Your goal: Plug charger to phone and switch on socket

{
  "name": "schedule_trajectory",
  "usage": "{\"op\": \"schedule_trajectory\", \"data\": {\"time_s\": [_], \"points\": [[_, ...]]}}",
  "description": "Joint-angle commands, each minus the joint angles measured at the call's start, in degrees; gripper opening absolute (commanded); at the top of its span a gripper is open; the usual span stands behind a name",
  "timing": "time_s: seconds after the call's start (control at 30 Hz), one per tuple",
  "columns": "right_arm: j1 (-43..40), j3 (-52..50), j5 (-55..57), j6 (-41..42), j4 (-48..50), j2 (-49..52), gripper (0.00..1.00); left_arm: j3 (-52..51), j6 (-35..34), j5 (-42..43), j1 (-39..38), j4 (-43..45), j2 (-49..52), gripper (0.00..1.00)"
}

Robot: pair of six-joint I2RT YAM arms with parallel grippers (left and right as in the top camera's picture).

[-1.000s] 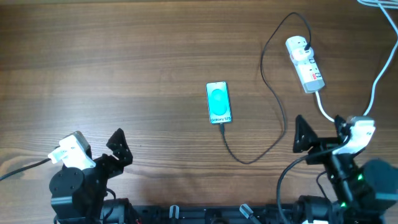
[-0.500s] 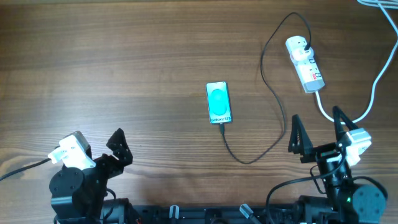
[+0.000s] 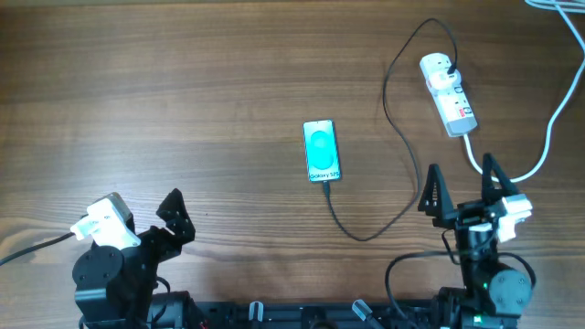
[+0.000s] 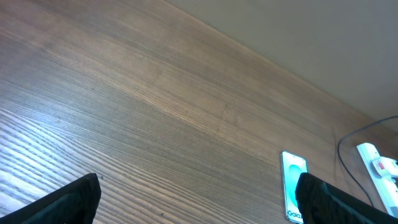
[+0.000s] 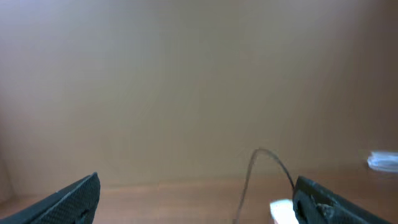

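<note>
We recorded a table (image 3: 183,82) of brown, finely streaked wood grain; a phone (image 3: 321,151) with a turquoise screen and a white strip lettered in dark print; a black charger cable (image 3: 400,137); a white socket (image 3: 448,94) with red markings; and a white cord (image 3: 549,137).

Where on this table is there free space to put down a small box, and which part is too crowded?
The whole left half of the table, left of the phone, is bare wood. The right side is crowded: charger loop, socket, white cord and right gripper.
</note>
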Motion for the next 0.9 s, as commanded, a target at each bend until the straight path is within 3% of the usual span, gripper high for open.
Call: {"op": "schedule_trajectory", "data": {"time_s": [0.0,0.2,0.37,0.87], "points": [[0.1,-0.2,6.4,2.6,-4.4,-0.7,1.00,-0.3,0.7,-0.7,0.3,0.1,-0.3,1.00],[0.1,-0.2,12.0,2.6,-17.1,-0.8,1.00,-0.3,0.7,-0.7,0.3,0.1,-0.3,1.00],[0.1,-0.2,10.6,-4.9,-17.2,-0.8,1.00,-0.3,0.7,-0.8,0.3,0.1,-0.3,1.00],[0.1,-0.2,10.6,-4.7,-17.2,-0.7,1.00,-0.3,0.7,-0.8,0.3,0.1,-0.3,1.00]]}}
